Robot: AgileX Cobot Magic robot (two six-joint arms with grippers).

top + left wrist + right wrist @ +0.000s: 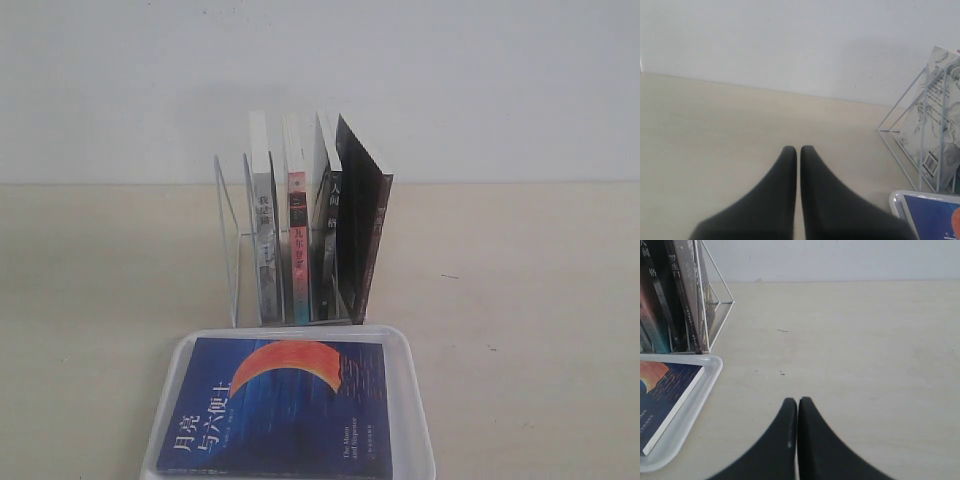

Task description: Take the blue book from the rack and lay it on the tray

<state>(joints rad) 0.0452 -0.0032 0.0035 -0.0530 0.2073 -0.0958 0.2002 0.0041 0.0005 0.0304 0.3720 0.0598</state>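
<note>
The blue book point(285, 405), dark blue with an orange-red crescent and white title characters, lies flat and face up in the white tray point(418, 420) at the front of the table. Behind it stands the white wire rack point(232, 250) holding other books upright. Neither arm shows in the exterior view. My left gripper point(798, 150) is shut and empty over bare table, with the rack point(905, 130) and a tray corner point(900, 202) off to one side. My right gripper point(798, 402) is shut and empty too, beside the tray point(705, 385) and the book point(665, 395).
Four books stay in the rack: a grey-spined one point(265, 240), a red-and-teal-spined one point(298, 235) and dark ones leaning at the right point(355, 230). A white wall rises close behind the rack. Bare tabletop point(520, 300) lies either side.
</note>
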